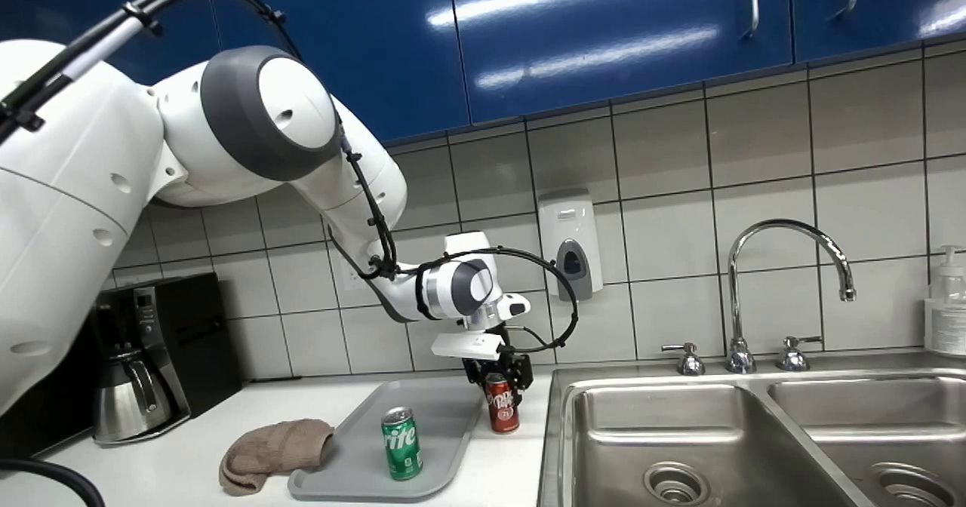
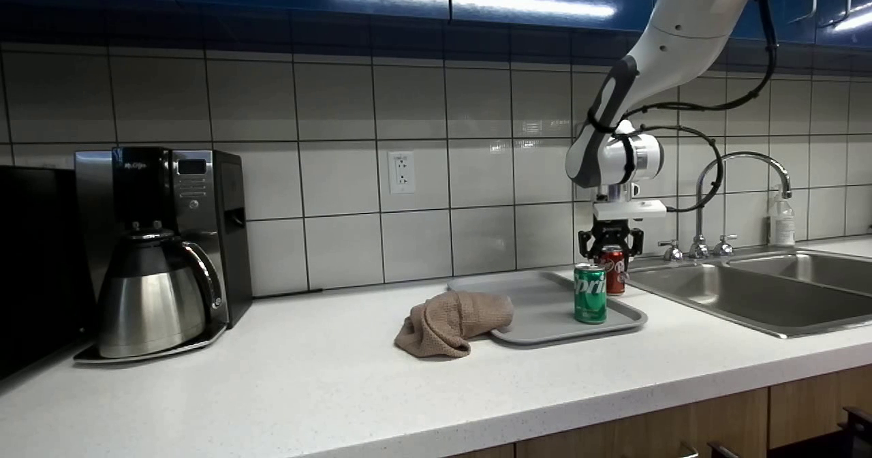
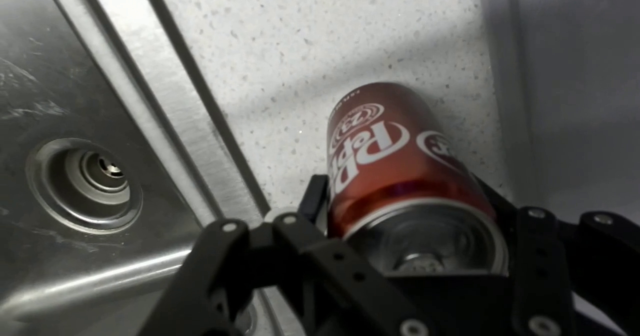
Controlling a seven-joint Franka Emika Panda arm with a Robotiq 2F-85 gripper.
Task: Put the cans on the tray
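The red can (image 1: 502,410) appears to stand on the white counter between the tray and the sink; it also shows in an exterior view (image 2: 615,277) and in the wrist view (image 3: 395,161). My gripper (image 1: 499,390) points down around its upper part, one finger against each side, so it looks shut on it; the far finger is partly hidden. The gripper also shows in an exterior view (image 2: 611,262) and in the wrist view (image 3: 405,201). The green can (image 1: 402,448) (image 2: 590,298) stands upright on the grey tray (image 1: 438,409) (image 2: 545,301) near its front. The tray (image 3: 575,76) lies right of the red can in the wrist view.
A brown cloth (image 1: 275,450) (image 2: 453,322) lies against the tray's side and over its rim. The steel sink (image 1: 557,431) with a faucet (image 1: 733,303) is close beside the red can. A coffee maker (image 2: 231,240) stands at the far end. A soap dispenser (image 1: 571,228) hangs on the wall.
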